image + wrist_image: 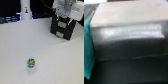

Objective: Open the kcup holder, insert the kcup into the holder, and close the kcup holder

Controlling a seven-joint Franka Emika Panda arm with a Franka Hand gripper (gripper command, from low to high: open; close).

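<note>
Exterior view: kcup sits alone on the white table at about 7 o'clock, well apart from everything. kcup holder at about 2 o'clock, upper part hidden behind the arm. pincer is down at the holder's top; fingers blurred, can't tell if spread or closed. White bottle-shaped object at 11 o'clock, top cut off. Wrist view: blurred grey-black holder surface fills frame, teal strip along one edge, unidentifiable.
</note>
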